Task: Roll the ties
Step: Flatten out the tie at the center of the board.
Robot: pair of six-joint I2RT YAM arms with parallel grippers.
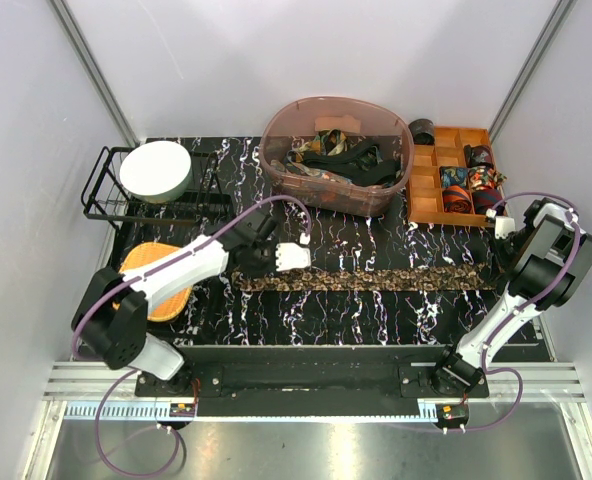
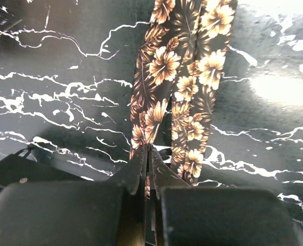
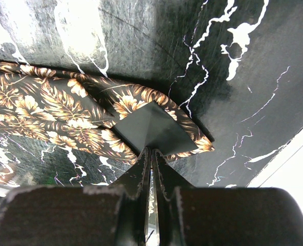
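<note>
A brown floral tie (image 1: pixel 376 279) is seen stretched flat, left to right, across the marbled tabletop (image 1: pixel 376 320). Its cloth a little in from the left end is pinched by the closed left tool (image 2: pixel 148 154), its pointed tip by the closed right tool (image 3: pixel 151 154). Soft, light and probably slippery, it is judged best gripped at its ends. Loose ties (image 1: pixel 336 158) are heaped in the far tub (image 1: pixel 346 197); rolled ties (image 1: pixel 466 190) fill some compartments of the wooden tray (image 1: pixel 424 185) at far right.

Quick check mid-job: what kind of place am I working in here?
Probably a robot test cell, not a home: white panel walls in aluminium framing, a black marbled table, and staged props such as a tub of ties and a wooden organiser.
</note>
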